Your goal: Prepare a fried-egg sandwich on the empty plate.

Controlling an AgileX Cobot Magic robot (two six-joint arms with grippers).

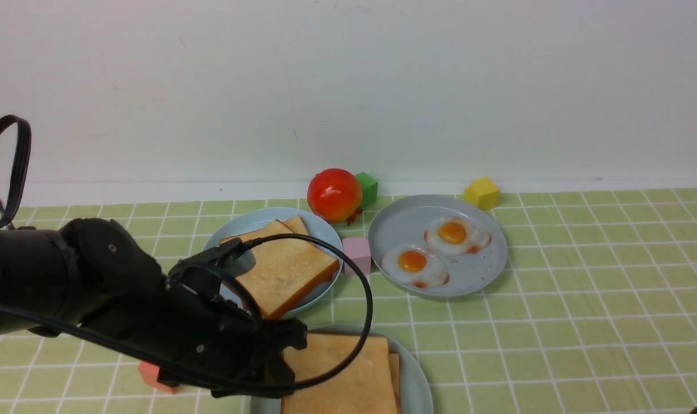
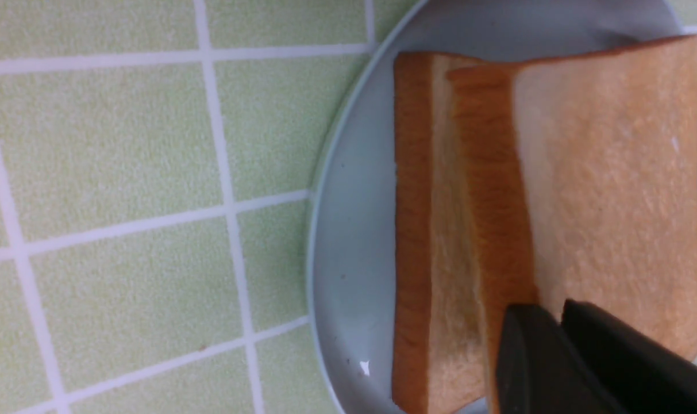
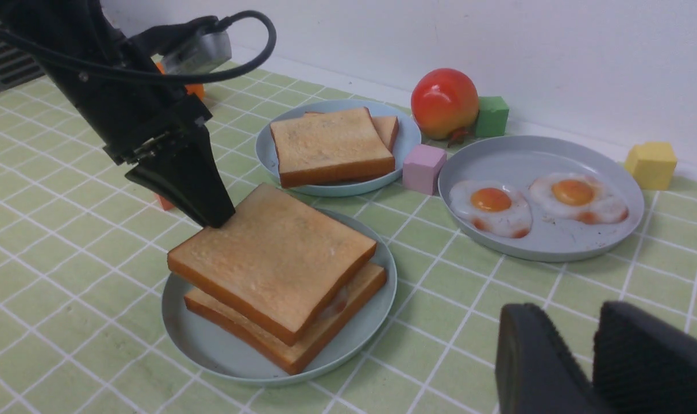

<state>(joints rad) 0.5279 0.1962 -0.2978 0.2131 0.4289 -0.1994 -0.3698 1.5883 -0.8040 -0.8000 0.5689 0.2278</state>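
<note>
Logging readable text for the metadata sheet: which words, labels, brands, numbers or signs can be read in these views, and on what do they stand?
None: no view shows any readable text.
The green block, yellow block, pink block, red toy fruit, sandwich plate and egg plate are all plain, with no print or marking.

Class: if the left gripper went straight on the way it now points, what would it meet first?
The top bread slice, at its corner: the left gripper points down at it, and its tips seem to be in contact with it.
</note>
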